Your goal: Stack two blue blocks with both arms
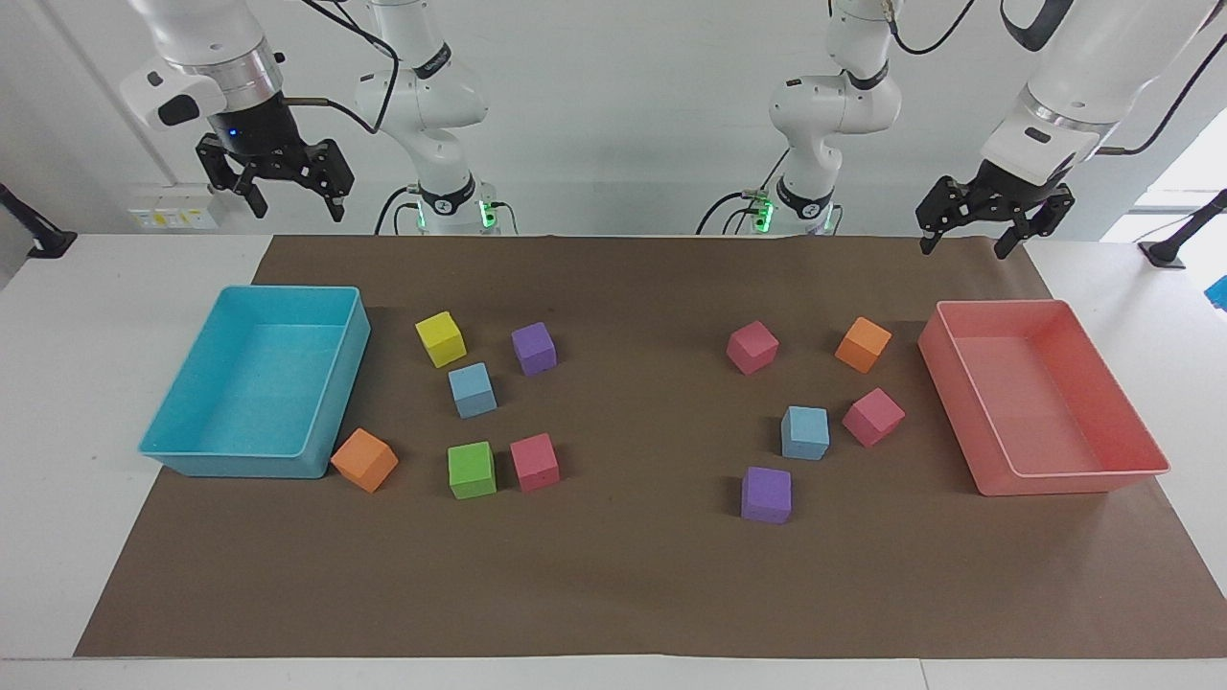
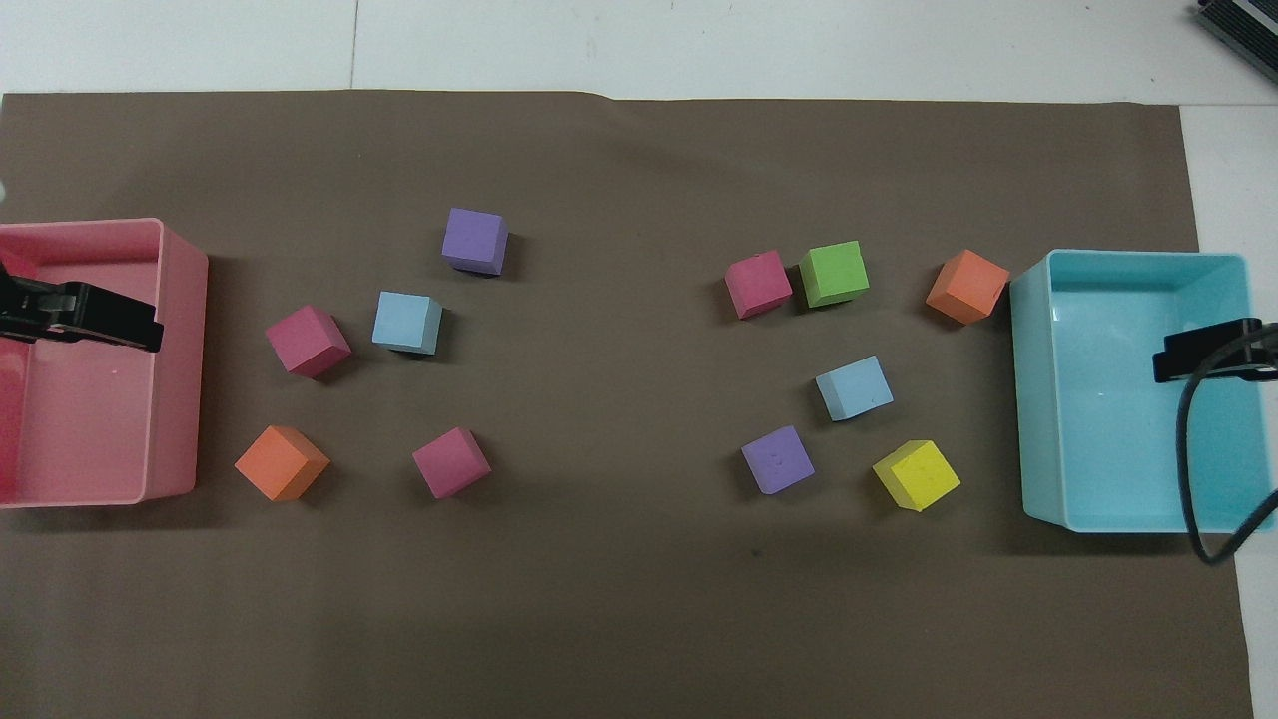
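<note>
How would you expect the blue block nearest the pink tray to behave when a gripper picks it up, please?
The blue block looks like matte foam, so it is probably light and should give a little under the fingers rather than slip. Its flat faces and square edges suggest it will sit steady and not roll. It stands clear of the neighbouring pink block, so a push would likely slide it.

A white wall (image 1: 623, 115) stood at the robots' end of the room. A white table (image 1: 57, 383) carried a brown paper sheet (image 1: 623, 575). A socket strip (image 1: 173, 213) sat low on the wall, and daylight came through a window (image 1: 1189, 172) at one side.
</note>
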You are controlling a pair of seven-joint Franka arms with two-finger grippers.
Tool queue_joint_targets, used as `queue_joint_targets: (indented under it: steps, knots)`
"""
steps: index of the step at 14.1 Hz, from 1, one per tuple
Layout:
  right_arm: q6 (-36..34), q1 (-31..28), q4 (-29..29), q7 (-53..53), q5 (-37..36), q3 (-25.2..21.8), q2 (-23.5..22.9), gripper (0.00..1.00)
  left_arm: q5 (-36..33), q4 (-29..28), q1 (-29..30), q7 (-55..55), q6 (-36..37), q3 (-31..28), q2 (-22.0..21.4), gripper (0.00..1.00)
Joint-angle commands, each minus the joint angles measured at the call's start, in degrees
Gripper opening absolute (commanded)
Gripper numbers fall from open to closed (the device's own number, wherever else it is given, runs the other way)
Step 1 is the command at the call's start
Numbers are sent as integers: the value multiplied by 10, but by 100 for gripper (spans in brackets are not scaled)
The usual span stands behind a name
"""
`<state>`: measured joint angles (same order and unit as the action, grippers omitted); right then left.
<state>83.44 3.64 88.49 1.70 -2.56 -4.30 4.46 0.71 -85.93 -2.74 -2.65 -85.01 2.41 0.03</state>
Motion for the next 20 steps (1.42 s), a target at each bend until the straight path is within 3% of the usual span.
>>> queue_joint_targets:
  steps: [1, 9, 13, 20]
  knots:
    - [-1, 0, 7, -7, -6, 2, 9, 100, 2, -17, 3, -4, 0, 1, -16, 100]
    - [-13, -1, 7, -13, -4, 2, 10, 100, 2, -15, 6, -5, 0, 1, -15, 100]
    - [-7, -1, 5, -11, 38, 2, 10, 100, 3, -15, 5, -1, 0, 1, -15, 100]
    - [-3, -4, 7, -8, 25, -4, 9, 100, 5, -15, 2, -1, -2, 2, -15, 100]
